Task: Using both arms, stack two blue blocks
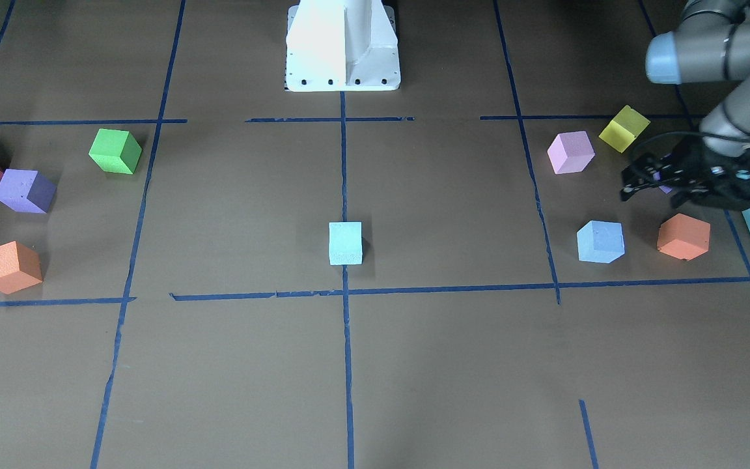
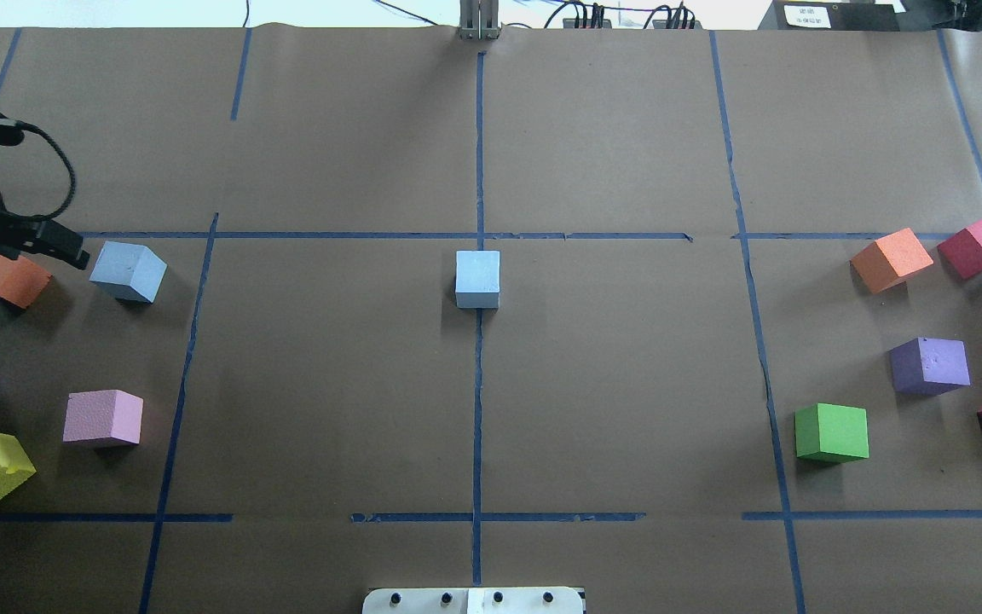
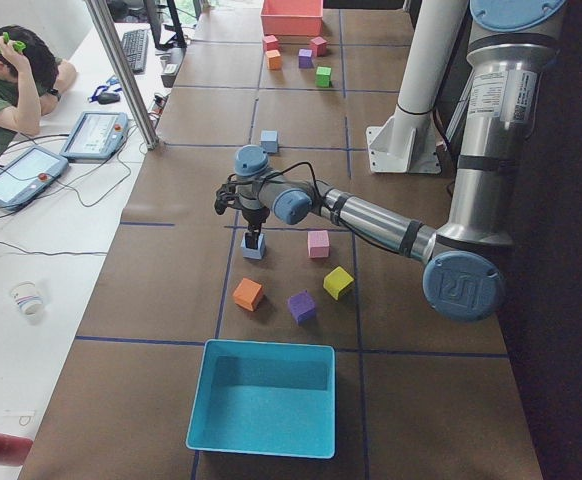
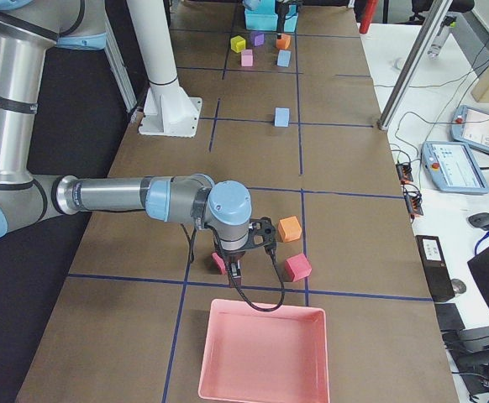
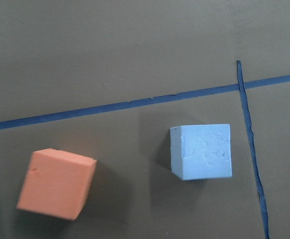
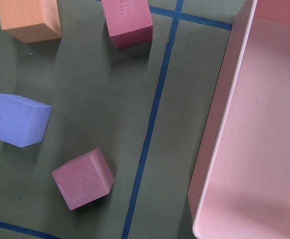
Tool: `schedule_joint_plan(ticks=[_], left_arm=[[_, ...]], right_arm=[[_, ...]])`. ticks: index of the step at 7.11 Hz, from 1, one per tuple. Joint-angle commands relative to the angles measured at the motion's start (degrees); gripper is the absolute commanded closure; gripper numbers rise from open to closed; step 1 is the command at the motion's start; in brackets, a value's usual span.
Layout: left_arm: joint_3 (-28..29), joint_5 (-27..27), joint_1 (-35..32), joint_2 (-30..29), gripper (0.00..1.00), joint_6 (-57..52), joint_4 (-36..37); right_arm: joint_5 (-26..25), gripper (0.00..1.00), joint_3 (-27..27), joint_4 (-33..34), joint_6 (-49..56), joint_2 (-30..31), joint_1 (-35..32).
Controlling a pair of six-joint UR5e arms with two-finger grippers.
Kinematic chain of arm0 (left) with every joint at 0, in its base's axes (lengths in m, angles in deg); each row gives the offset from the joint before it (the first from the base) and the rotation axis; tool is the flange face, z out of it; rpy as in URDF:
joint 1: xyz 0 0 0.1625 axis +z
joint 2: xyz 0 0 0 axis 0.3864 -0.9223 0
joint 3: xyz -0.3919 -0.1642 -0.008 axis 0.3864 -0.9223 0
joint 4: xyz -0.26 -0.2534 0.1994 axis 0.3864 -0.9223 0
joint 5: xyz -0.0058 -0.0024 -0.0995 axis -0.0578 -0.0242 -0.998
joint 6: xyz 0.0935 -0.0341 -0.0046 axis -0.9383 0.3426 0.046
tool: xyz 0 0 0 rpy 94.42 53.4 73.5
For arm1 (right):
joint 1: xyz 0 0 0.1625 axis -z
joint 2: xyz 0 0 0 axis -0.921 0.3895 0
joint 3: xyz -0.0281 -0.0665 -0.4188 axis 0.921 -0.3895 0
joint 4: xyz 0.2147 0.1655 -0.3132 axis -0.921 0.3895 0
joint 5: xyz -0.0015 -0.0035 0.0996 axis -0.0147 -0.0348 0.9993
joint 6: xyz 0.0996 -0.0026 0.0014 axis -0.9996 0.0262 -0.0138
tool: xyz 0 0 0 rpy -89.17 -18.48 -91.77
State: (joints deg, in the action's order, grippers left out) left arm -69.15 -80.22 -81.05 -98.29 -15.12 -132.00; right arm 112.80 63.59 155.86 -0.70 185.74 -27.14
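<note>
2 blue blocks [image 2: 477, 278] [image 2: 128, 271] sitting well apart | left gripper [image 1: 630, 182] hovering beside 1 block, fingers apart | right gripper [image 4: 233, 270] hovering; finger spread: cannot tell

Brown paper-covered table [image 2: 627, 128] gridded with blue tape [image 2: 477, 409], white side desk [image 3: 11, 380].

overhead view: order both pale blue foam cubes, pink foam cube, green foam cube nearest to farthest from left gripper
1. Left pale blue foam cube, beside left gripper
2. Pink foam cube, left side
3. Central pale blue foam cube
4. Green foam cube, right side
</note>
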Motion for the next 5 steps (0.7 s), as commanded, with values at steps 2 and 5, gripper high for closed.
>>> schedule_joint_plan(ticks=[2,5], left_arm=[[11.0,1.5,3.3,-5.1,0.00,2.2,-7.5],[12.7,1.5,5.4,-5.3,0.00,2.2,-7.8]], right_arm=[[0.1,0.01,0.0,-0.1,0.0,0.0,0.0],[0.0,0.01,-0.5,-2.0,0.0,0.1,0.0]])
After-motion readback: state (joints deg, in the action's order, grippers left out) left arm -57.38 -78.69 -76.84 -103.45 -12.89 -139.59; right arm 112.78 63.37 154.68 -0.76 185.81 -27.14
